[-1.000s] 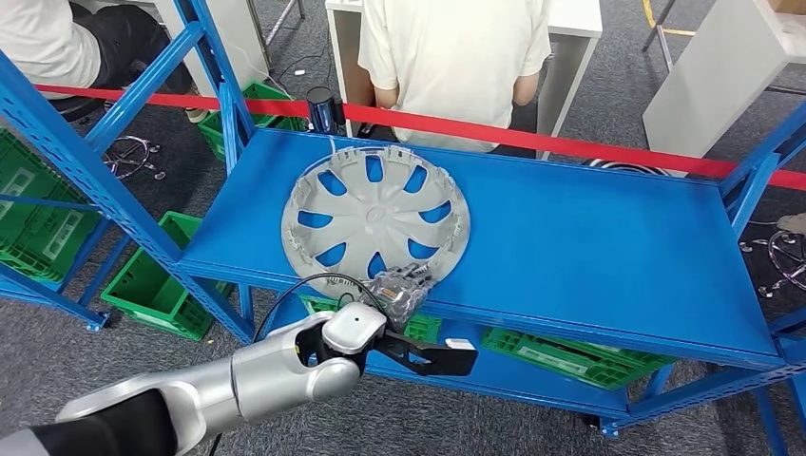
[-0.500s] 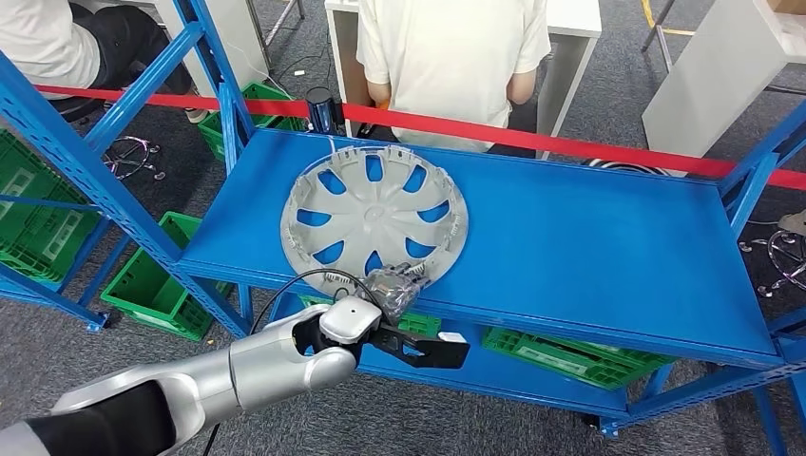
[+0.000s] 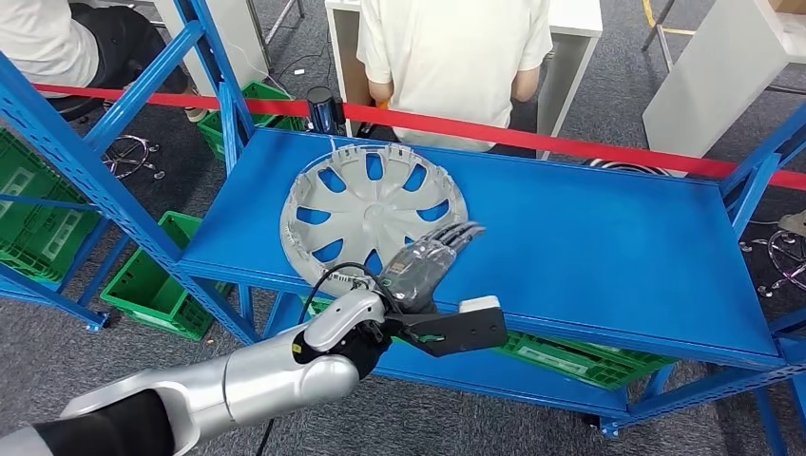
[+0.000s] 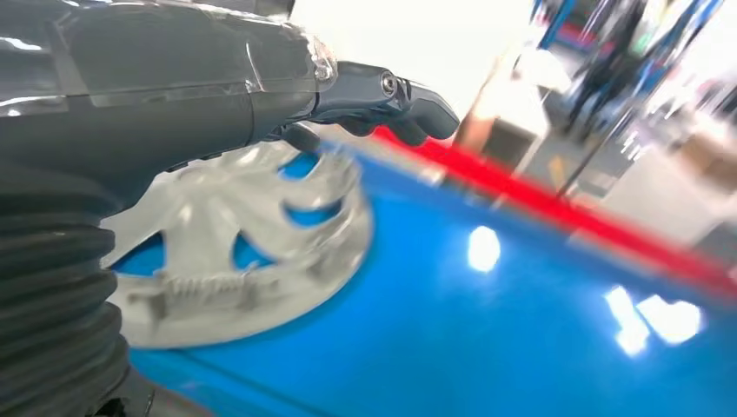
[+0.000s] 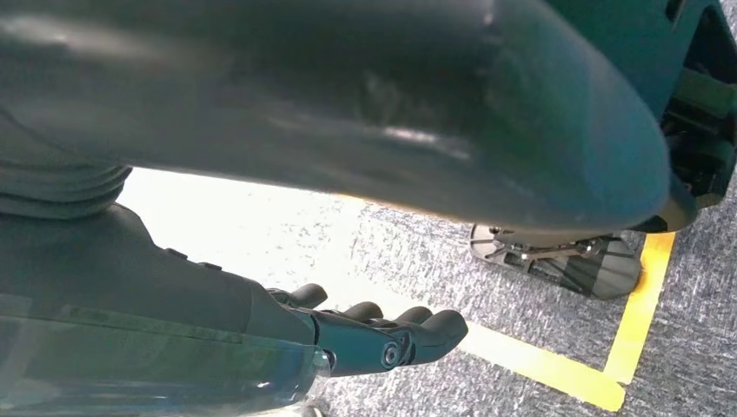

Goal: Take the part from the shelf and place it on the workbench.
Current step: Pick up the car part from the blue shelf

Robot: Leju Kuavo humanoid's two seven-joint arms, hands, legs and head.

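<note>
We are reaching our left hand out over the near edge of the blue shelf, its fingers stretched forward and slightly apart, holding nothing. The hand is hovering above the near right part of the part, a silver-grey wheel cover with curved spokes and blue showing through its openings. The part is lying flat on the left half of the shelf, near its left end, with its clip-lined rim facing up. From the left wrist view, we are seeing the fingertips passing just over the part; whether they are touching it, we cannot tell, as that picture is blurred.

Our right hand is hanging low beside our body, over grey carpet marked with a yellow line; its fingers are lying side by side, lightly curled, with nothing in them.

Beyond the shelf, a red barrier tape is running across from left to right, and a person in a pale shirt is standing behind it. Green crates are sitting on the floor at the left and on the lower level of the shelf.
</note>
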